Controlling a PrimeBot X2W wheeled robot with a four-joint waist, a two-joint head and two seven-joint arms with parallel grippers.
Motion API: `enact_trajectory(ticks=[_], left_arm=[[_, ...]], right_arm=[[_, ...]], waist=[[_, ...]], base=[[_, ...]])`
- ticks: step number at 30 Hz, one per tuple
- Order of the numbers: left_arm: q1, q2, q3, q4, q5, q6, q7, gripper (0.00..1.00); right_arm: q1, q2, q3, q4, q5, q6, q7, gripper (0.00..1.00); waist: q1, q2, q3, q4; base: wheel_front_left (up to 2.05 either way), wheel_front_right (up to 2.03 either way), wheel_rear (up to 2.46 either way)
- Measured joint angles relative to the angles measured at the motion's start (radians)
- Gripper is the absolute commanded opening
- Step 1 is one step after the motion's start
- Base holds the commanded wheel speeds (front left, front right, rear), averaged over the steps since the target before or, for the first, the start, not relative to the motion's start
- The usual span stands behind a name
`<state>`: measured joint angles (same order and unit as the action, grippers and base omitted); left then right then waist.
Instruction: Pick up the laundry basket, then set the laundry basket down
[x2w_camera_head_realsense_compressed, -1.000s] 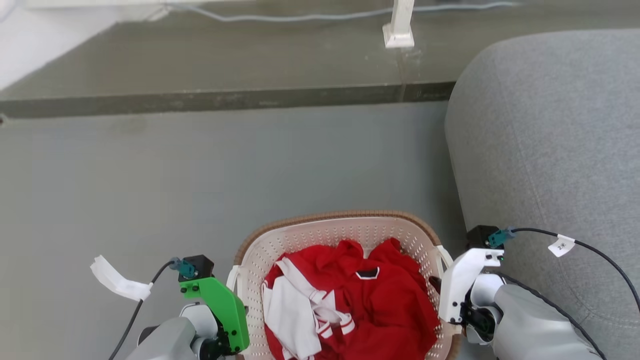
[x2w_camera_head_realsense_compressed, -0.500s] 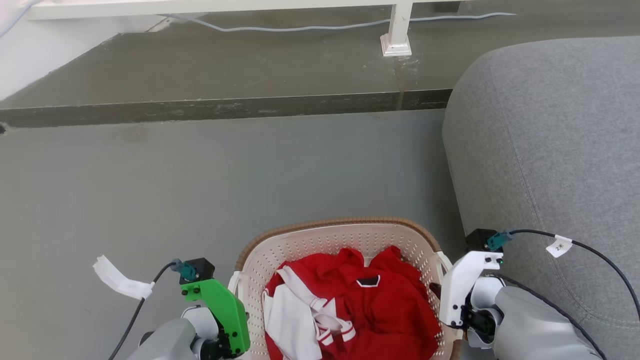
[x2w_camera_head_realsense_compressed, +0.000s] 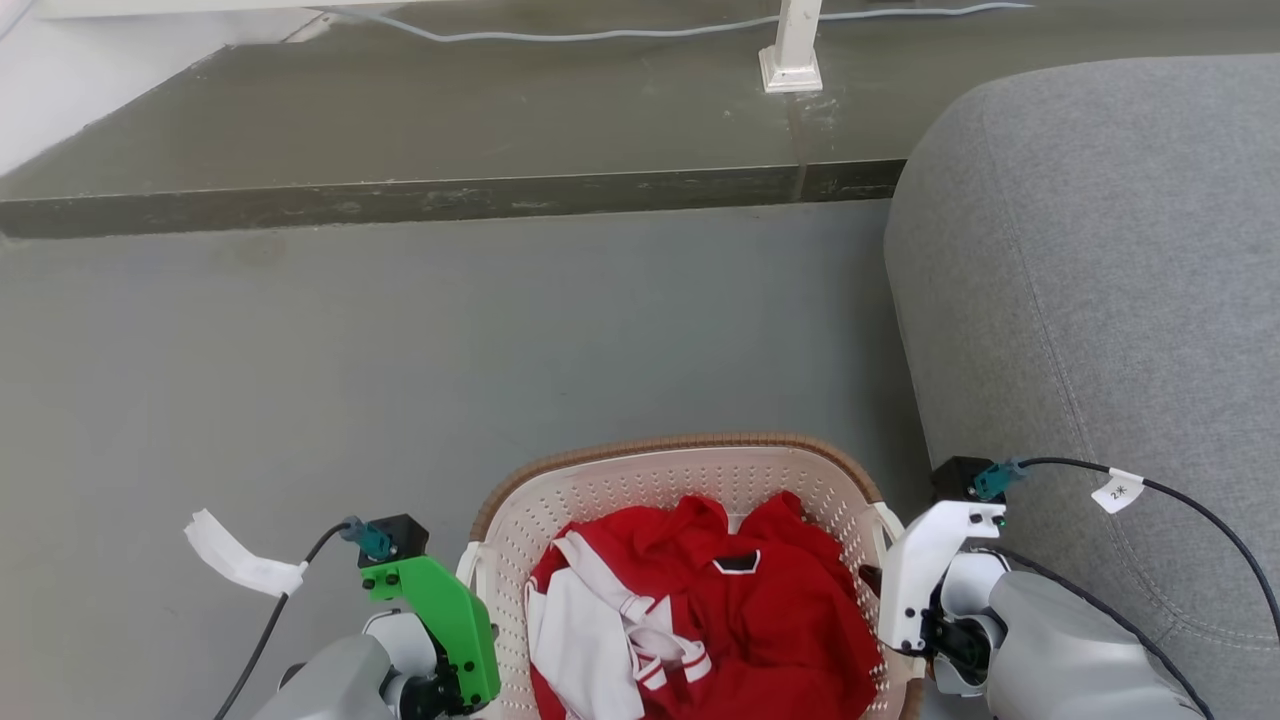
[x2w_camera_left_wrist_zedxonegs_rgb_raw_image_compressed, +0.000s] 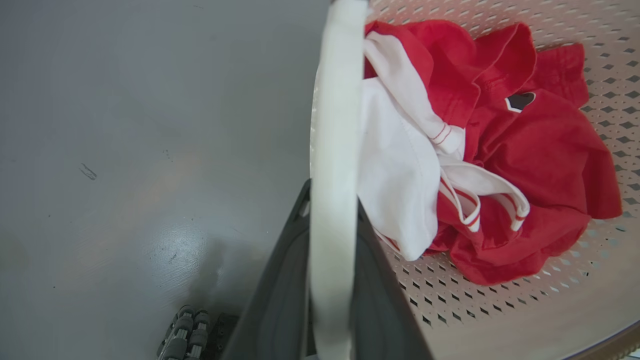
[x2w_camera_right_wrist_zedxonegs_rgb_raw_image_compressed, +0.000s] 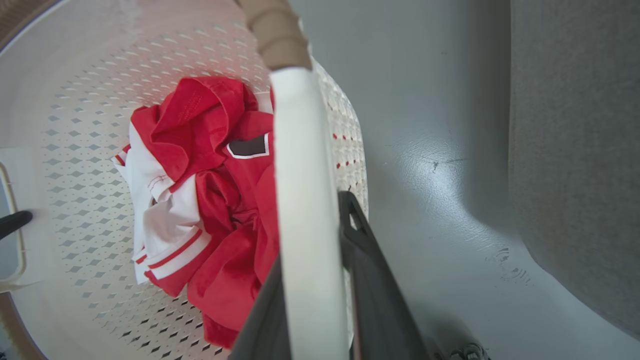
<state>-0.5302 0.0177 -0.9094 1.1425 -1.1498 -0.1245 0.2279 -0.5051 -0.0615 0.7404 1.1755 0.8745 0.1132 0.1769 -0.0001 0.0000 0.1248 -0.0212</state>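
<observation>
The laundry basket (x2w_camera_head_realsense_compressed: 680, 447), cream perforated plastic with a brown woven rim, sits at the bottom centre of the head view, holding red and white clothes (x2w_camera_head_realsense_compressed: 740, 610). My left gripper (x2w_camera_head_realsense_compressed: 468, 575), under its green mount, is shut on the basket's left white handle (x2w_camera_left_wrist_zedxonegs_rgb_raw_image_compressed: 332, 150). The dark fingers (x2w_camera_left_wrist_zedxonegs_rgb_raw_image_compressed: 280, 300) press that handle from both sides. My right gripper (x2w_camera_head_realsense_compressed: 872, 572), under its white mount, is shut on the right white handle (x2w_camera_right_wrist_zedxonegs_rgb_raw_image_compressed: 300, 190), with a dark finger (x2w_camera_right_wrist_zedxonegs_rgb_raw_image_compressed: 367, 260) against it. I cannot tell whether the basket's base touches the floor.
A grey sofa (x2w_camera_head_realsense_compressed: 1100, 300) stands close on the right, beside my right arm. A dark raised step (x2w_camera_head_realsense_compressed: 450, 195) crosses the far side, with a white post foot (x2w_camera_head_realsense_compressed: 790, 70) and a cable (x2w_camera_head_realsense_compressed: 600, 35) on it. Grey floor (x2w_camera_head_realsense_compressed: 450, 350) lies open ahead and to the left.
The head camera has tilted, shifting the whole picture down and back up. The basket and both grippers sit slightly lower in view than a second ago. Both grips are unchanged.
</observation>
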Motion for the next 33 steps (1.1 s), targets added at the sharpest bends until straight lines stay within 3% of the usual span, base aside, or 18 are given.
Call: enact_trajectory(ticks=[18, 33], left_arm=[[-0.007, 0.002, -0.010, -0.002, -0.008, 0.000, -0.007, 0.00], [-0.072, 0.006, -0.018, -0.003, -0.008, 0.000, -0.045, 0.00]], right_arm=[[-0.009, -0.001, 0.018, -0.004, 0.017, 0.000, -0.006, 0.00], [-0.062, -0.005, 0.022, -0.016, 0.024, 0.000, -0.049, 0.00]], waist=[[0.0000, 0.0000, 0.019, -0.003], [0.0000, 0.0000, 0.100, -0.010]], base=[[0.00, 0.00, 0.00], [0.00, 0.00, 0.00]])
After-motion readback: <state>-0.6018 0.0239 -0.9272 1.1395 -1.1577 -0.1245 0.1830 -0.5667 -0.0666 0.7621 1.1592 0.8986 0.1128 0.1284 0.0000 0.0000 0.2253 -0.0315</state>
